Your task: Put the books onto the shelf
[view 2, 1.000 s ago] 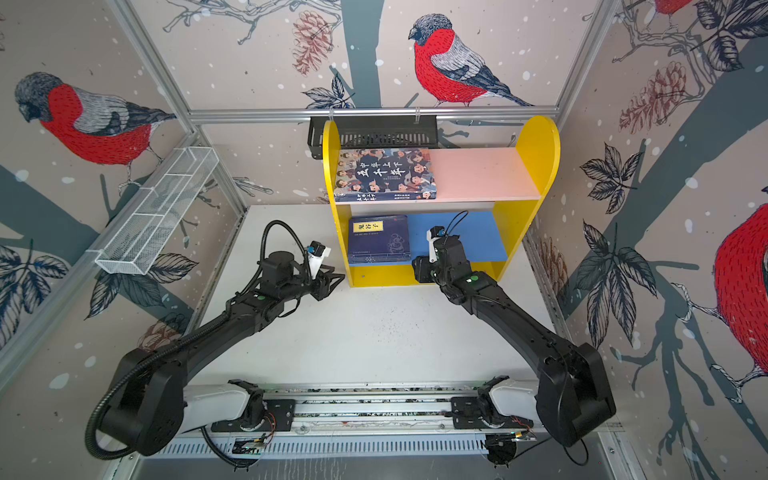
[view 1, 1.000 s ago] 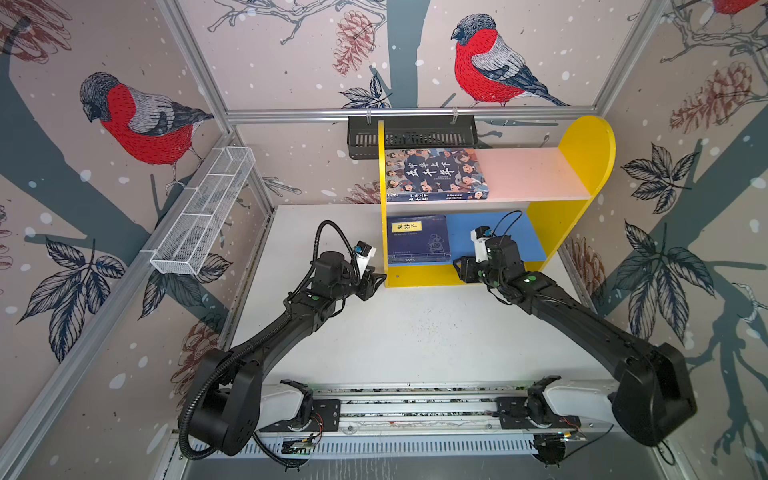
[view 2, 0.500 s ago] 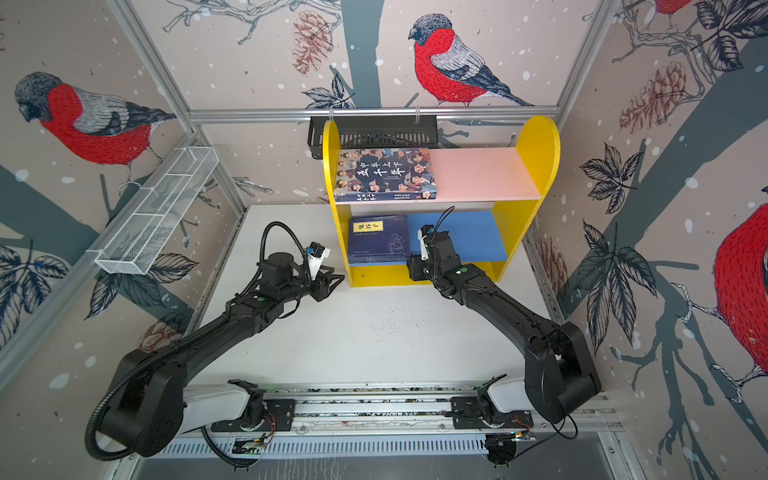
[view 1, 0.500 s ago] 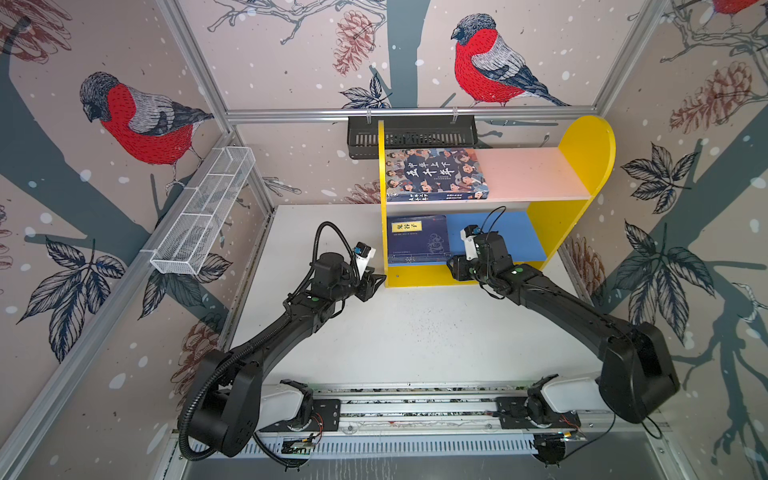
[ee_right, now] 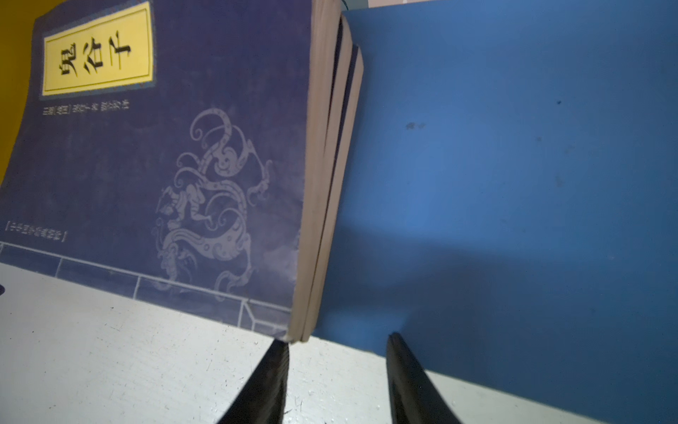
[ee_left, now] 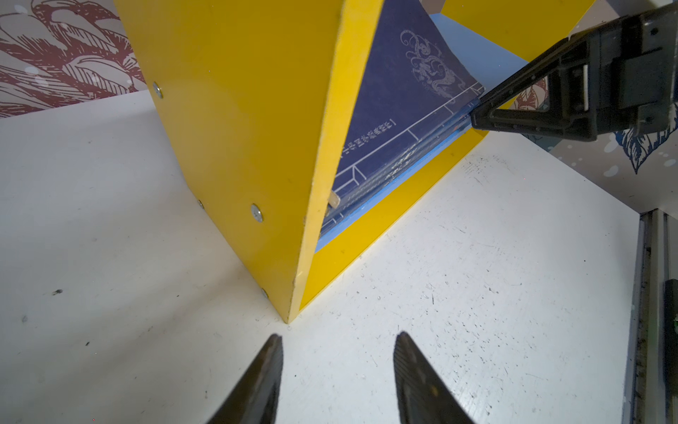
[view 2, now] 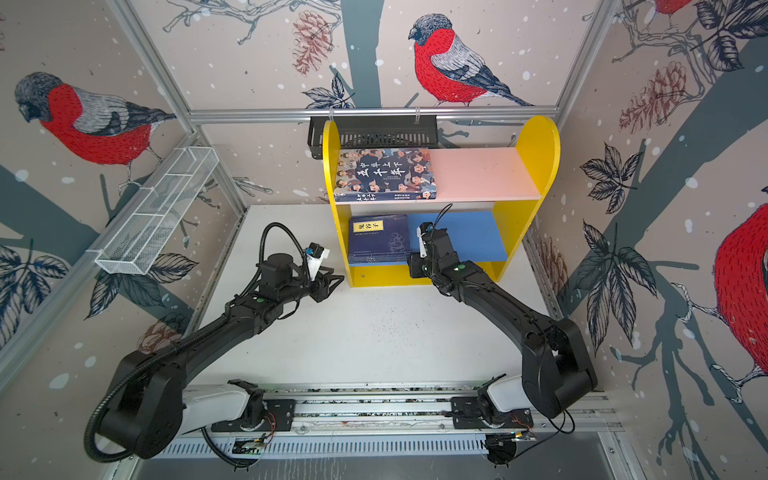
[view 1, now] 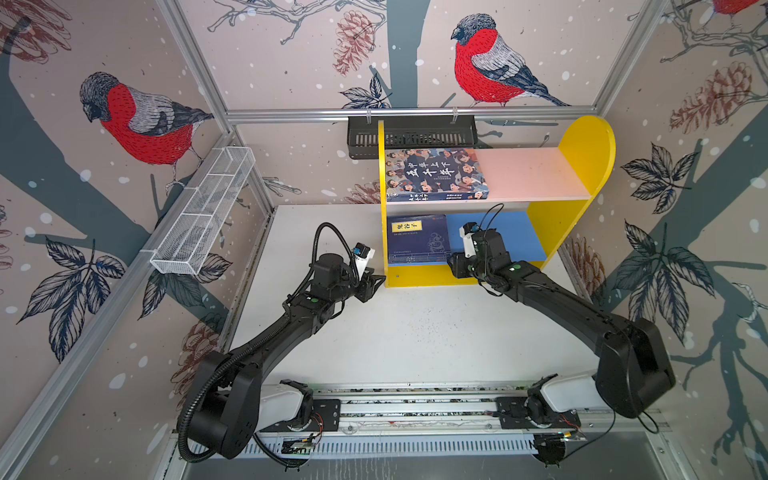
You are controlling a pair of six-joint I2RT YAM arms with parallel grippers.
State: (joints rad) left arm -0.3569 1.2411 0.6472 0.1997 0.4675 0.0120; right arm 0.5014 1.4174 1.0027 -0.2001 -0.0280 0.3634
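Stretching fwd low, R claw [ee_right: 337, 339] touches navy books [ee_right: 165, 165] corner.

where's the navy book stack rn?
In both top views the navy book stack lies flat on the blue lower board, by the shelf's left side panel.

The shelf [ee_left: 238, 110] is smooth painted board, yellow sides faintly glossy, with metal screw heads [ee_left: 257, 213]; the navy books [ee_right: 165, 165] have matt paper covers. The white tabletop [ee_left: 110, 220] is matt, scuffed and speckled; the black fingers [ee_left: 257, 385] look matt plastic
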